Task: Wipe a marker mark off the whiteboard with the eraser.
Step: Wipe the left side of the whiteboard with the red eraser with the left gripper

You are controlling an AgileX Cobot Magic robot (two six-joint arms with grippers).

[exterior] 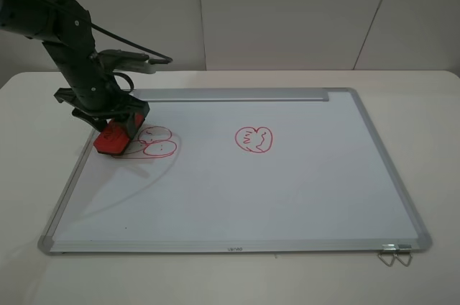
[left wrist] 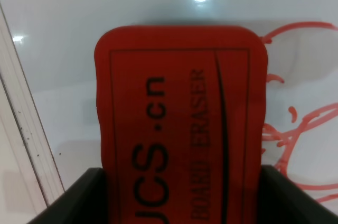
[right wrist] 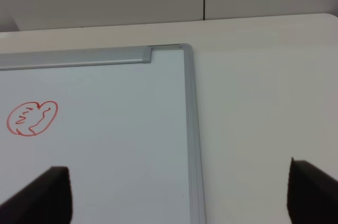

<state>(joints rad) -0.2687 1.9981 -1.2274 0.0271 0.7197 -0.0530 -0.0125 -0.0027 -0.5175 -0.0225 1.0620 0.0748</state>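
The red eraser [exterior: 113, 139] with dark lettering [left wrist: 179, 118] rests on the whiteboard [exterior: 287, 190] near its left edge. My left gripper [exterior: 119, 126] is shut on it, its black fingers [left wrist: 68, 200] hugging both sides. The marker mark [exterior: 157, 142], a red cluster of overlapping ovals, lies just right of the eraser and touches it; part of the marker mark [left wrist: 301, 129] shows beside the block. My right gripper [right wrist: 179, 197] is open above the board's right frame, with only its dark fingertips [right wrist: 53, 192] showing. The right arm is out of the exterior view.
A single red heart-shaped scribble [exterior: 254, 139] sits mid-board, seen from the right wrist as the same scribble [right wrist: 33, 118]. A silver tray strip [exterior: 230, 94] runs along the far edge. Binder clips [exterior: 395, 255] hang at the near right corner. White table surrounds the board.
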